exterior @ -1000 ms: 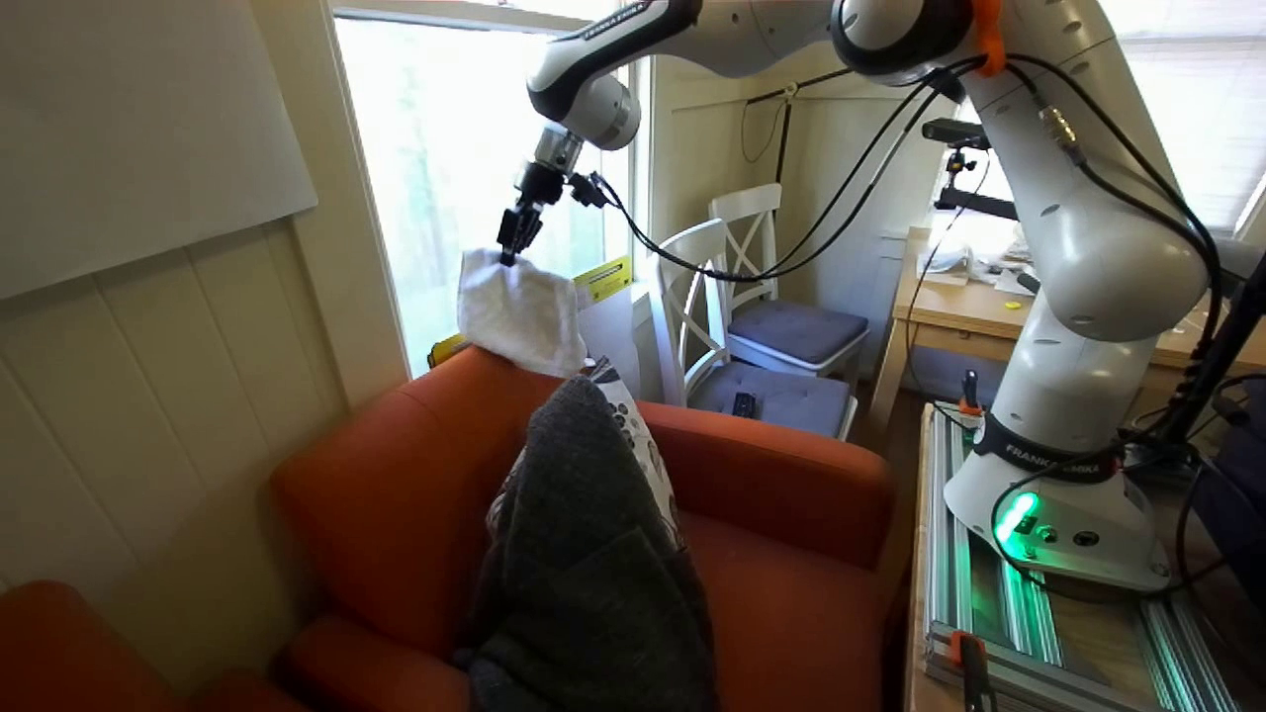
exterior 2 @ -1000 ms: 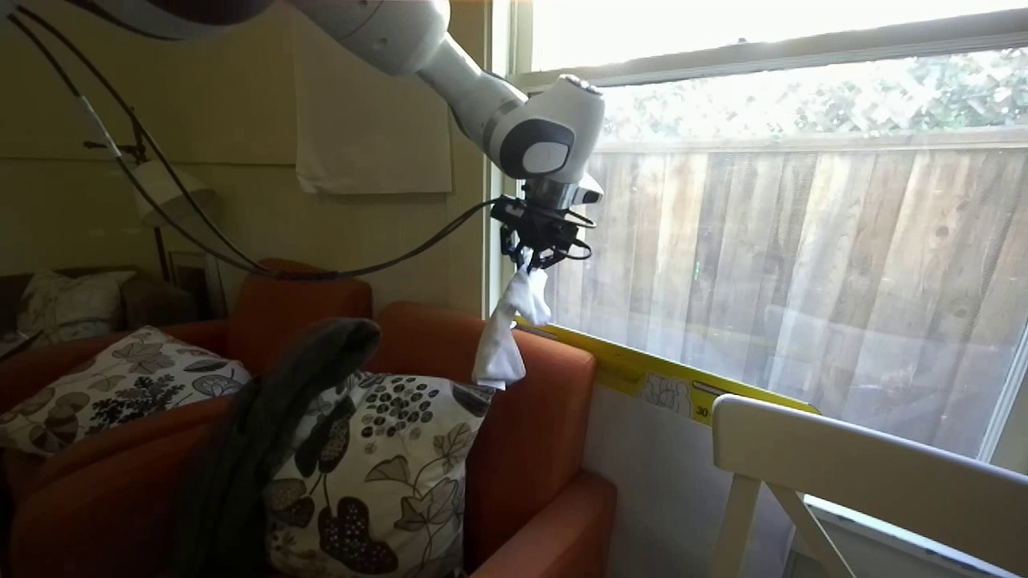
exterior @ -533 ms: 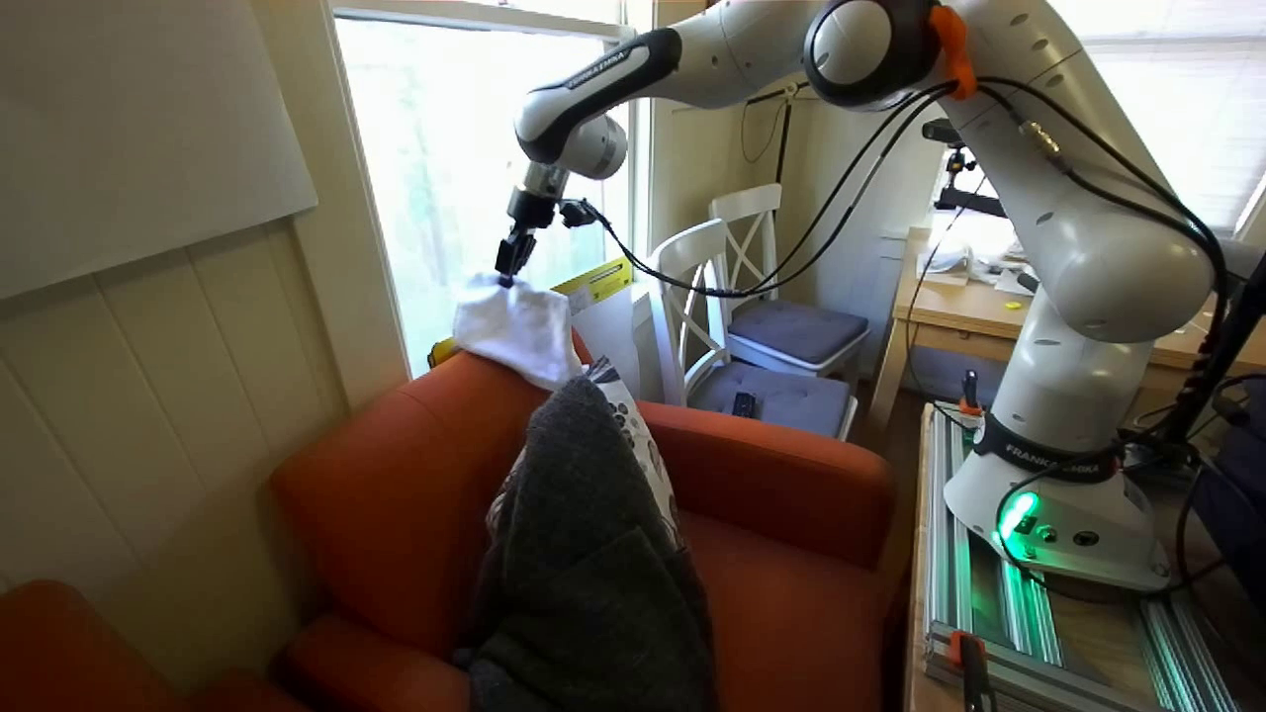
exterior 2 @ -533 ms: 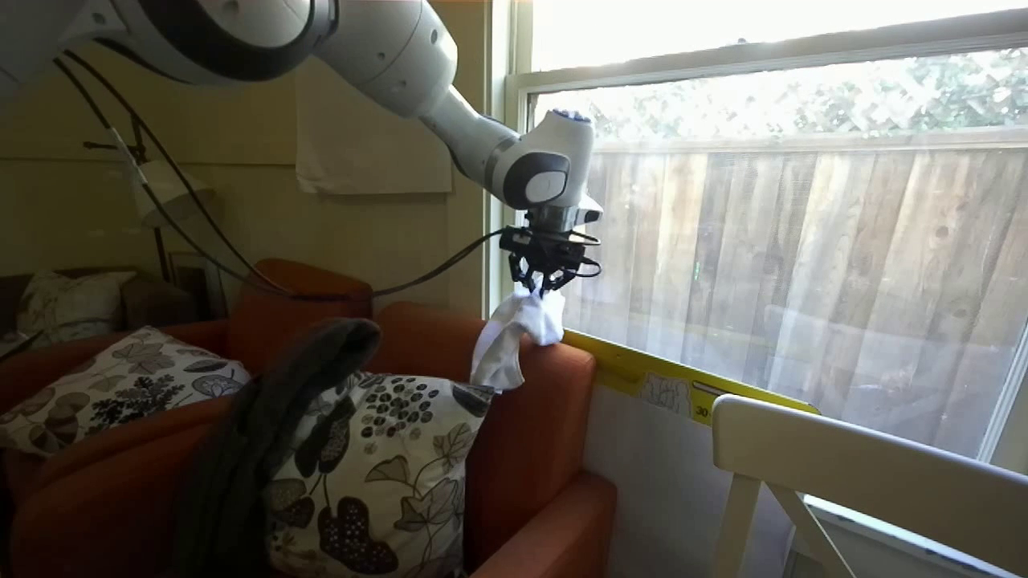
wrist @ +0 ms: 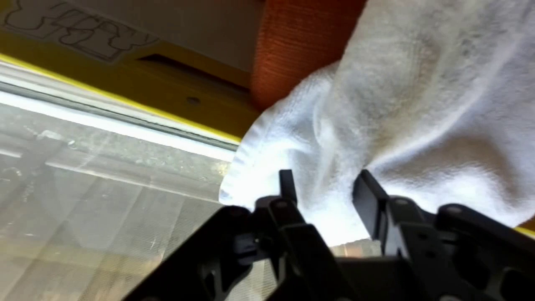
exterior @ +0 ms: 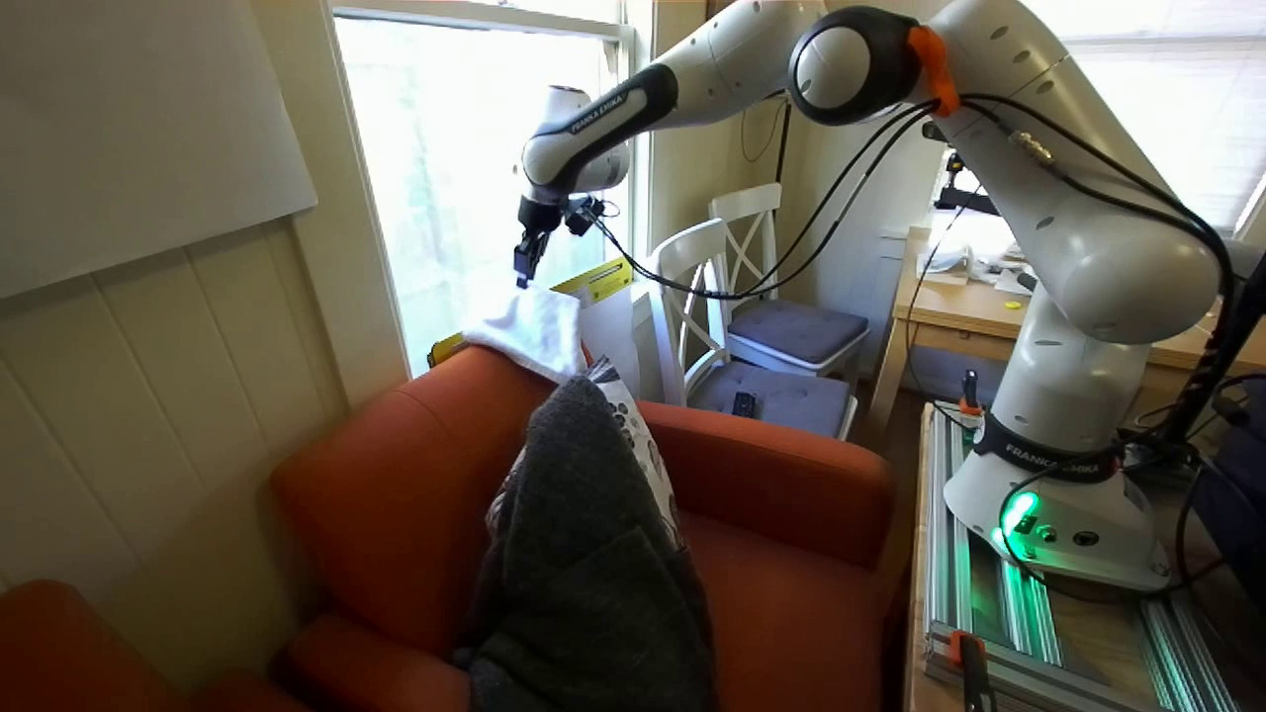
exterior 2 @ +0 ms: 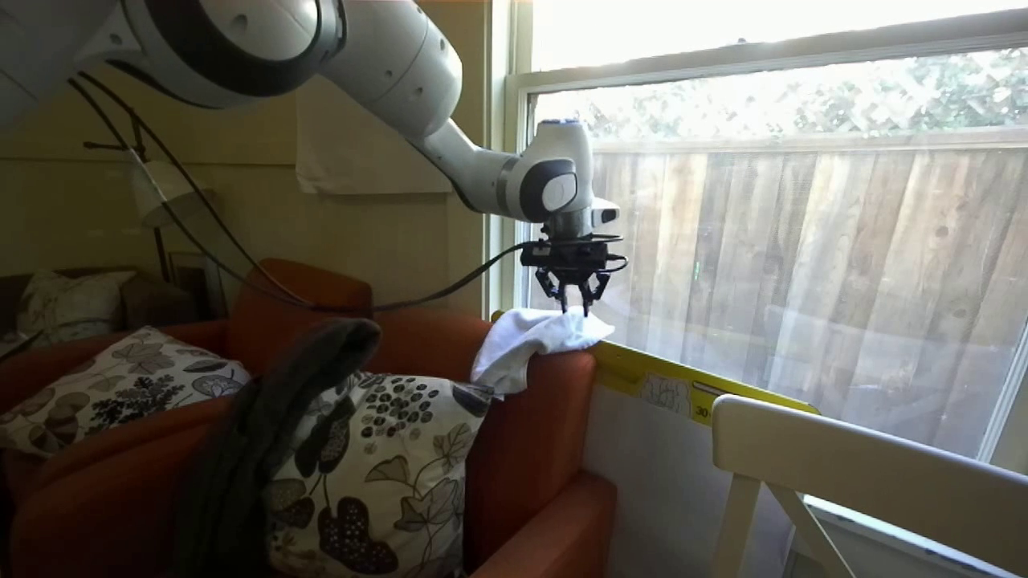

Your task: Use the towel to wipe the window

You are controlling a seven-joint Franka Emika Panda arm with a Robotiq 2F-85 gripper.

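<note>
I am holding the Robotiq gripper (exterior 2: 575, 311) fingers-down over the white towel (exterior 2: 518, 345), its two black fingers (wrist: 287, 184) standing parted by a moderate gap, with cloth showing between them in the wrist view. In an exterior view the tips are overlapping the towel's top, but I am not managing to tell whether they are pressing on it or hovering just above. There the towel is lying draped over the back of the orange armchair (exterior 2: 554, 409), its left end hanging toward the leaf-patterned pillow (exterior 2: 385, 474), its right corner reaching toward the window (exterior 2: 771, 265). Nearer on the right, a white chair (exterior 2: 867, 474) is standing.
</note>
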